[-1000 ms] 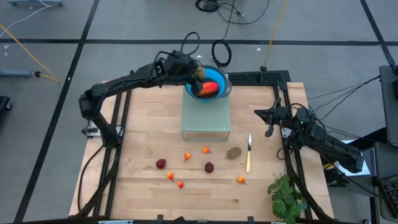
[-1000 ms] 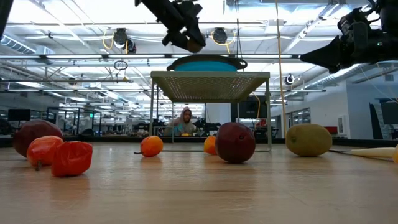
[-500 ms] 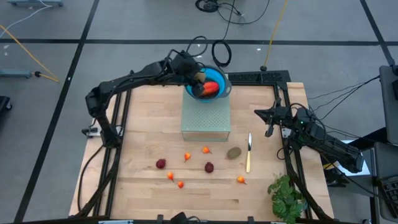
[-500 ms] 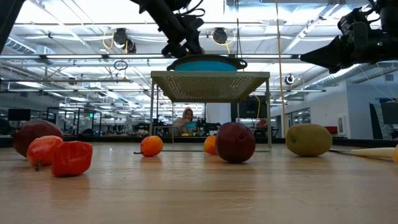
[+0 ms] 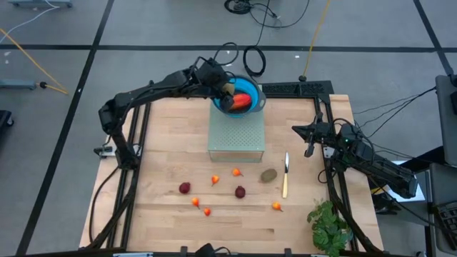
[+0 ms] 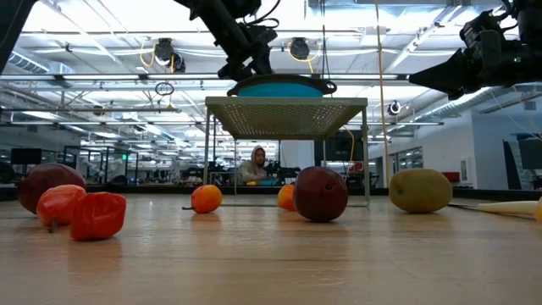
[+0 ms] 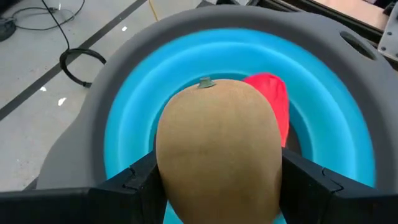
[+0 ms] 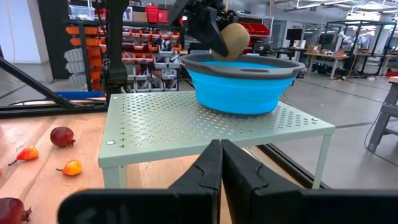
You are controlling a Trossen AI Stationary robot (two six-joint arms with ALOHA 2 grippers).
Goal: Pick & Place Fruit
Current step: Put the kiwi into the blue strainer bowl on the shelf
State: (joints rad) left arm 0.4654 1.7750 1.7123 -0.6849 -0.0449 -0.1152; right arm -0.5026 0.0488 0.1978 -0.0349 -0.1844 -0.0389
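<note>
My left gripper point(image 5: 227, 88) is shut on a brown kiwi point(image 7: 217, 149) and hangs over a blue bowl with a grey rim point(image 5: 258, 94). The bowl stands on a pale green perforated stand point(image 5: 236, 135) at the table's far side. A red-orange mango point(image 7: 272, 99) lies inside the bowl. In the right wrist view the kiwi point(image 8: 235, 38) sits just above the bowl's rim point(image 8: 249, 62). My right gripper point(image 5: 298, 130) waits shut at the table's right side, holding nothing. My left gripper pinches the kiwi's two opposite sides point(image 7: 163, 163) between its two fingers point(image 7: 138, 179). The fingers come slanting down from the table's left. The kiwi's stem end point(image 7: 205, 83) points away from the gripper. The kiwi is lifted clear, above the bowl's inside.
On the wood in front of the stand lie another kiwi point(image 5: 268, 175), two dark-red balls point(image 5: 185, 188) point(image 5: 240, 191) and several small orange fruits point(image 5: 215, 180). A pale-handled knife point(image 5: 285, 176) lies to the right, a green leafy bunch point(image 5: 328, 225) at the near right corner.
My left gripper has sunk toward the bowl with the kiwi and tipped further downward. The kiwi, earlier well above the rim, now hangs just over the bowl. The grip has stayed the same.
</note>
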